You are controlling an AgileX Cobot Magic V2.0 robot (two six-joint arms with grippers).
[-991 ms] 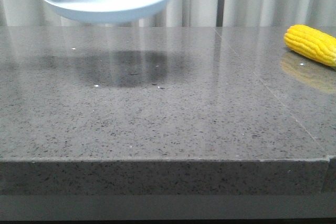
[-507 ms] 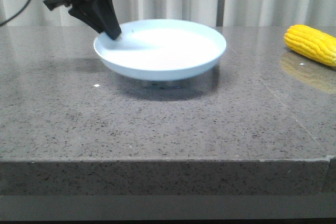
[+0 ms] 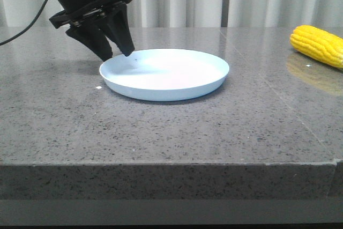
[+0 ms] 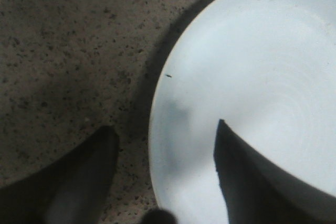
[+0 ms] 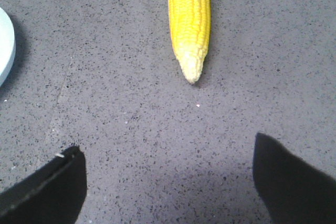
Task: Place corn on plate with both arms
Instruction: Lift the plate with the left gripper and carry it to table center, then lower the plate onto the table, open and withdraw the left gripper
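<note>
The corn (image 3: 317, 45), bright yellow with neat kernel rows and a paler tip, lies untouched at the right end of the worktop (image 3: 161, 127), well apart from the plate (image 3: 165, 73). The pale, bare plate sits flat mid-worktop, my left gripper (image 3: 117, 54) about half open astride its rim. Next, I judge, my right gripper (image 5: 168, 182), wide open short of the tip, must reach and close on the cob.

Plate (image 3: 166, 76) on table (image 3: 161, 132), corn (image 3: 317, 45) apart
</note>
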